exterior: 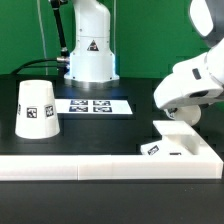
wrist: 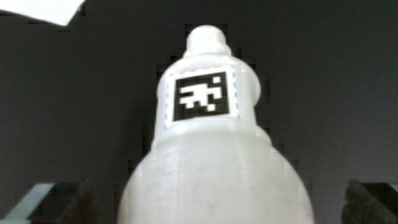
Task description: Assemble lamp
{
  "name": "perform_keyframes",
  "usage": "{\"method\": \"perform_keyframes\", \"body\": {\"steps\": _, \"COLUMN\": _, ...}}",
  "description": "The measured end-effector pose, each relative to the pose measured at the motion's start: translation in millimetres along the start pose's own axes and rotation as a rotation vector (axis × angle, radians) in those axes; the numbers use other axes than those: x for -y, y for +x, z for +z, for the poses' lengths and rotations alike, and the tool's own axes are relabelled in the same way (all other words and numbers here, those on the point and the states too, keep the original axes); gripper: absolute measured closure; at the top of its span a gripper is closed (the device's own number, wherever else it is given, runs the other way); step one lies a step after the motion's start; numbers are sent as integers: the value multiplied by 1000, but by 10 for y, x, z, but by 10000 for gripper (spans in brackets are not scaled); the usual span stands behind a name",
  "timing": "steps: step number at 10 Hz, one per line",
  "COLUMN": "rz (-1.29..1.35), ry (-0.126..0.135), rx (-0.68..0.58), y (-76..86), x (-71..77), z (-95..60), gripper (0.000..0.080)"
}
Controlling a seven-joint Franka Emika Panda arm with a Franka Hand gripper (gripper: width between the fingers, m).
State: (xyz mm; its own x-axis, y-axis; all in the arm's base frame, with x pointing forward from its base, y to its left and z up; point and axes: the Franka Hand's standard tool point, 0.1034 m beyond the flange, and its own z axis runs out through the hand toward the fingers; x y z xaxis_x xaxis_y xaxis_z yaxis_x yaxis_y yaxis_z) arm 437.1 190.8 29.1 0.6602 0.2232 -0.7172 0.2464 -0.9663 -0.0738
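Observation:
The white bulb [wrist: 214,150] fills the wrist view, its narrow end pointing away and a square tag on its body. It lies between my gripper's [wrist: 205,208] dark fingers [wrist: 43,203], with a dark gap on each side; the jaws are open and not touching it. In the exterior view the gripper [exterior: 186,112] hangs low at the right, just above the flat base [exterior: 185,146], and partly hides the bulb. The tapered shade [exterior: 37,108] stands wide end down at the exterior view's left, far from the gripper.
A low white wall [exterior: 90,166] runs along the table's front and the base lies against it. The marker board [exterior: 95,104] lies mid-table. The white robot pedestal [exterior: 90,50] stands behind it. A white corner [wrist: 36,10] shows in the wrist view.

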Motion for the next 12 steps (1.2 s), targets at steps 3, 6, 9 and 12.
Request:
{"method": "perform_keyframes", "body": {"steps": 3, "rz": 0, "ry": 2, "rx": -5, "y": 57, "x": -1, "z": 80, "gripper": 101}}
{"method": "perform_keyframes", "body": {"steps": 6, "rz": 0, "ry": 5, "rx": -10, "y": 95, "x": -18, "z": 115, "gripper": 101}}
{"method": "perform_keyframes", "body": {"steps": 9, "rz": -1, "ry": 7, "rx": -9, "y": 97, "x": -29, "z": 116, "gripper": 222}}
{"method": "perform_keyframes", "body": {"steps": 12, "rz": -72, "ry": 20, "rx": -17, "y": 10, "x": -185, "z": -40, "gripper": 222}}
